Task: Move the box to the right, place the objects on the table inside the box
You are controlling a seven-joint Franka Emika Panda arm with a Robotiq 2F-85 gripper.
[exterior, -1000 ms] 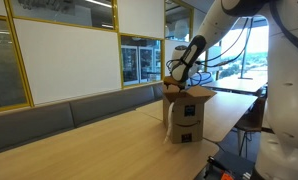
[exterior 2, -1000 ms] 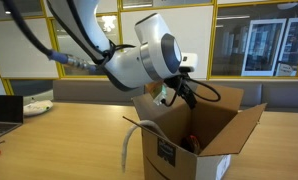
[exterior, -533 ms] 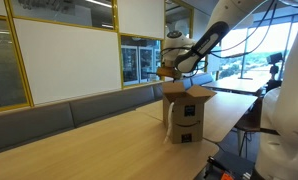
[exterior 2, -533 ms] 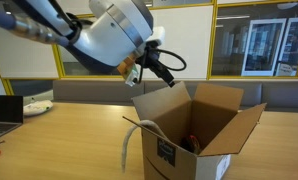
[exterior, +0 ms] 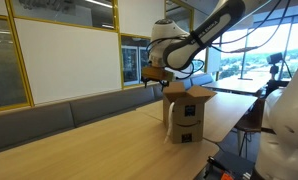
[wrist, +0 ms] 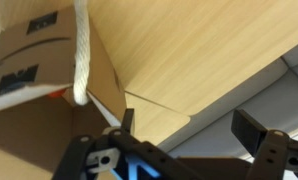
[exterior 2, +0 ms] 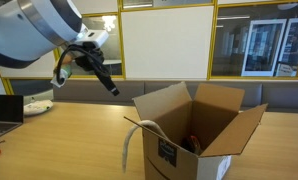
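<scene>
Brown box (exterior 2: pixel 179 152) sits on the worktop (exterior 2: pixel 59 140), white rope (wrist: pixel 81 50) hanging over its edge (flaps up); the end effector (wrist: pixel 189 125) hangs in the air beside it, jaws apart, empty.

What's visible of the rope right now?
The rope is a cream-white, braided-looking cord, lying slack. It is draped over the top edge of the open cardboard box. One part drops inside and the rest curves down the outer wall toward the table, where its end seems to rest. The wrist view shows the rope hanging over that edge. Nothing grips it.
</scene>
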